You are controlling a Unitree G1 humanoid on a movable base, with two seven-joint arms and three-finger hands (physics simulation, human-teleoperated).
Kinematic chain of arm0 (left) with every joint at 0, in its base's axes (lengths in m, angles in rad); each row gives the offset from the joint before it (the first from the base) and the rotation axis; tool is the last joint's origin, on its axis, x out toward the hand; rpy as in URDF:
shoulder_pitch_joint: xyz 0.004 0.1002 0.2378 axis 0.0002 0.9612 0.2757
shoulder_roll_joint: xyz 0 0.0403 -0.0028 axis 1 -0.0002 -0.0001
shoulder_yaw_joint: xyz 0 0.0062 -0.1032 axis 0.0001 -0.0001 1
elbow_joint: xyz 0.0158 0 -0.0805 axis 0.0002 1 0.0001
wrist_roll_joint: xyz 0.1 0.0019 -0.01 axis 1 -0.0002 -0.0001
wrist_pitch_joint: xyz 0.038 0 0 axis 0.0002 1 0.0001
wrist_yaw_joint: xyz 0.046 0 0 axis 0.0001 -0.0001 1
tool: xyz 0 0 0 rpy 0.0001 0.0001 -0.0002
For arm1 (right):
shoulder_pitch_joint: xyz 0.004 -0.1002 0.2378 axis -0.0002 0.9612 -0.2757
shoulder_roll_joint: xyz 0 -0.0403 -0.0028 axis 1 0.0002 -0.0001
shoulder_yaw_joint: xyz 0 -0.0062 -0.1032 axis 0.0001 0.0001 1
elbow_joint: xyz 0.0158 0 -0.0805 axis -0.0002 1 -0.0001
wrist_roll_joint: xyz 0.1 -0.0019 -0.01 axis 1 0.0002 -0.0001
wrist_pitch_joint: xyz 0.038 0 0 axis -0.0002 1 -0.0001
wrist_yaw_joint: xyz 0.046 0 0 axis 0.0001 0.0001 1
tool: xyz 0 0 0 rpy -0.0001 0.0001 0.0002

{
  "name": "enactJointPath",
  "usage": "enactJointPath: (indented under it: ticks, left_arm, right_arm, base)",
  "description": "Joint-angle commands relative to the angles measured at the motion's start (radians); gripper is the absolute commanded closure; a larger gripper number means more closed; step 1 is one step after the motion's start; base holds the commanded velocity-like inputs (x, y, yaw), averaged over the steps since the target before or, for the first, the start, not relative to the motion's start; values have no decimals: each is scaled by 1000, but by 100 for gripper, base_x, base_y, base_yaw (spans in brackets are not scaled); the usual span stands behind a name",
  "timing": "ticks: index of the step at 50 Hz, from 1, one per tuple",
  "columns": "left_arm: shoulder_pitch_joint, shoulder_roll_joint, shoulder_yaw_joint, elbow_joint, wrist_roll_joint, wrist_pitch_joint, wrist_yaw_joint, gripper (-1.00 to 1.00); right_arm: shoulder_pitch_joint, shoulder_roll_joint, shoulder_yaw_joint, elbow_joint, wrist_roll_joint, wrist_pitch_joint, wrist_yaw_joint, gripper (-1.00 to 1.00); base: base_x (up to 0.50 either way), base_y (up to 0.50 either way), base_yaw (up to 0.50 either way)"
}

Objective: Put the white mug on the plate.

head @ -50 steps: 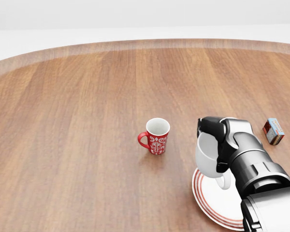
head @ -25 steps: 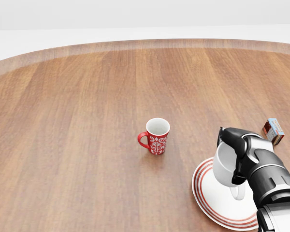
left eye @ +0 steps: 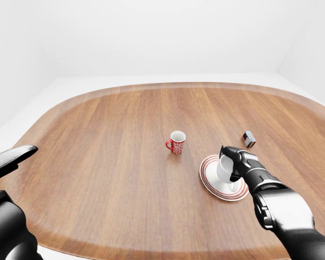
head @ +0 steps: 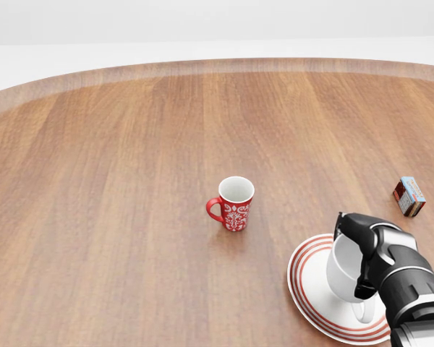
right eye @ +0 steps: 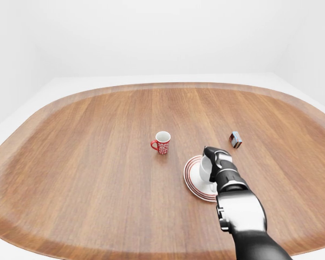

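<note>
Over the wooden table point(head: 116, 217), right robot hand point(head: 362, 253) grips white mug point(head: 342, 273) on the plate point(head: 311, 289).

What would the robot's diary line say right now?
right hand: shut on white ceramic mug | mug: over red-ringed white plate | left hand: idle

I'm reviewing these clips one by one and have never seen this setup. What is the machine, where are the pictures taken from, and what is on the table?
These are simulator renders from three cameras on a humanoid robot's head, looking out over its arms. The dark and silver right hand is closed round the white mug, holding it over the red-ringed plate; whether it touches the plate is unclear. The left hand shows at the left edge of the left-eye view, empty. Also on the wooden table: a red patterned mug and a small box.
</note>
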Motion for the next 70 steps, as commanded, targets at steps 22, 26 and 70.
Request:
enactJointPath:
  ticks: [22,26,70]
  left_arm:
    - [2,-8,-9,3,13,0,-6,-100]
    - [3,-8,-9,0,13,0,-6,-100]
    - [4,-13,-16,0,21,0,-10,-100]
  right_arm:
    - [30,1,-6,1,18,0,-37,13]
    - [35,2,-6,1,23,0,-32,-100]
    - [-755,-168,-55,-78,-67,0,-92,-100]
  base:
    - [0,0,0]
    - [0,0,0]
    - [0,0,0]
